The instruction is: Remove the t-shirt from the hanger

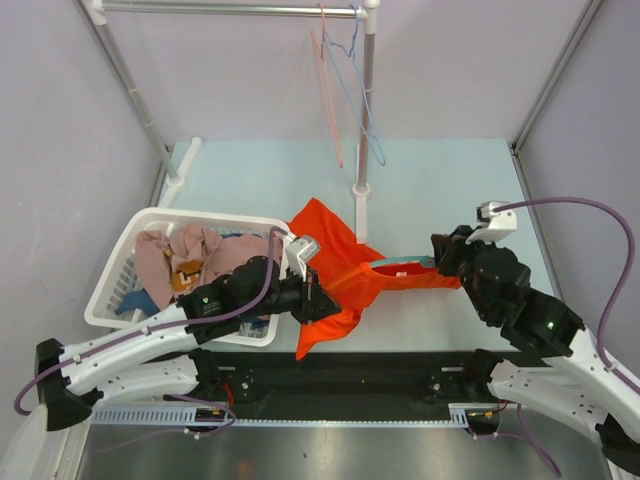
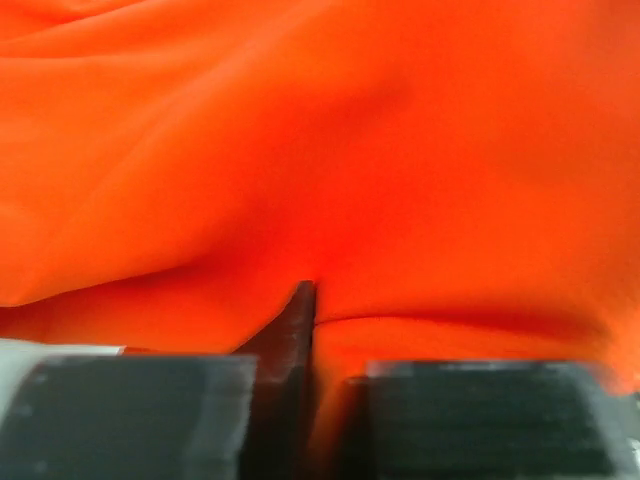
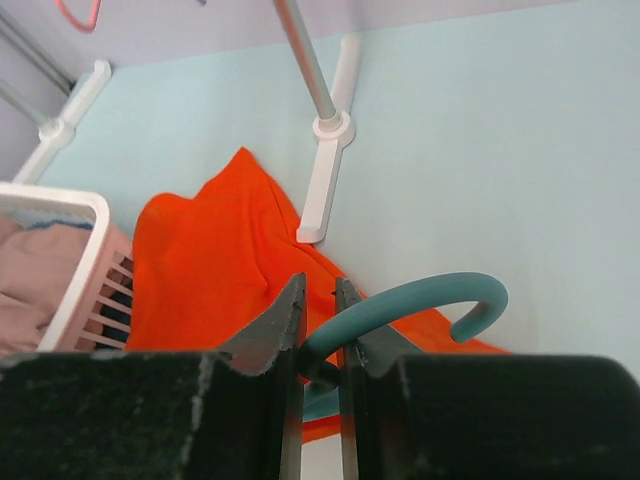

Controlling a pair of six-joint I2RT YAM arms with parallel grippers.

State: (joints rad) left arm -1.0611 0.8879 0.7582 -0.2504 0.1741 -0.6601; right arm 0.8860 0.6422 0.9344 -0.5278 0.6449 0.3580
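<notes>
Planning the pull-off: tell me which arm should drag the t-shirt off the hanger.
Left. The left fingers pinch the orange t-shirt beside the basket; the right fingers clamp the teal hanger by its hook and can anchor it.

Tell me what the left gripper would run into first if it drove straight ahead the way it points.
The orange t-shirt. Its cloth fills the left wrist view right at the tips of the left gripper, so contact would likely be immediate.
</notes>
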